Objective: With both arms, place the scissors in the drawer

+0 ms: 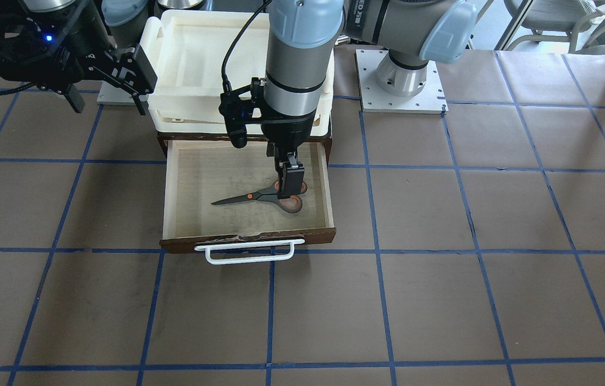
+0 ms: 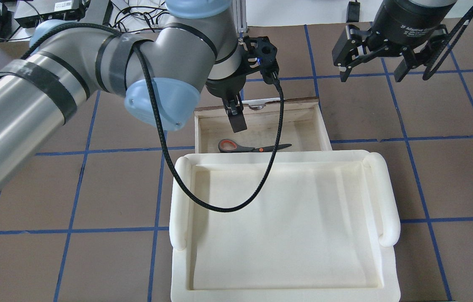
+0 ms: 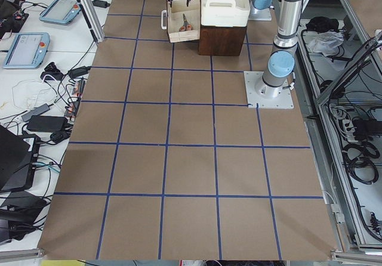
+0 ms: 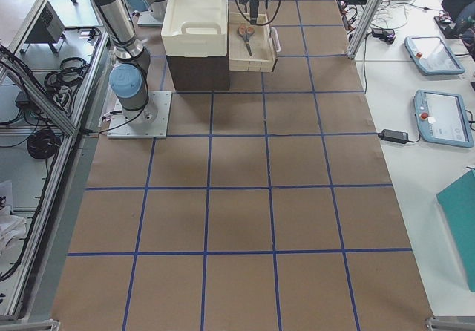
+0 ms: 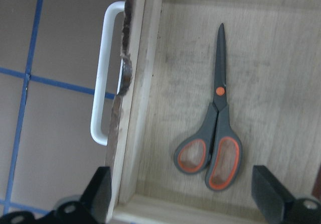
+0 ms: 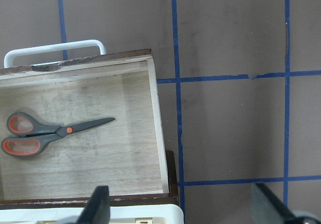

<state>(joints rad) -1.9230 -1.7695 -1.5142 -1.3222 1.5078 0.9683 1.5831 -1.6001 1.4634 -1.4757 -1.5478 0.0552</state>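
Note:
The scissors (image 1: 259,197) lie flat on the pale floor of the open drawer (image 1: 329,187), handles towards the robot's left and blades towards its right. They also show in the overhead view (image 2: 253,147), the left wrist view (image 5: 215,138) and the right wrist view (image 6: 50,133). My left gripper (image 1: 290,182) hangs just above the handles, open and empty, with the fingers (image 5: 103,189) wide apart. My right gripper (image 2: 372,71) is open and empty, raised beside the cabinet, away from the drawer.
A cream-white plastic tray (image 2: 178,201) sits on top of the dark brown cabinet, behind the drawer. The drawer's white bar handle (image 1: 249,252) sticks out towards the operators' side. The left arm's black cable (image 2: 219,207) loops over the tray.

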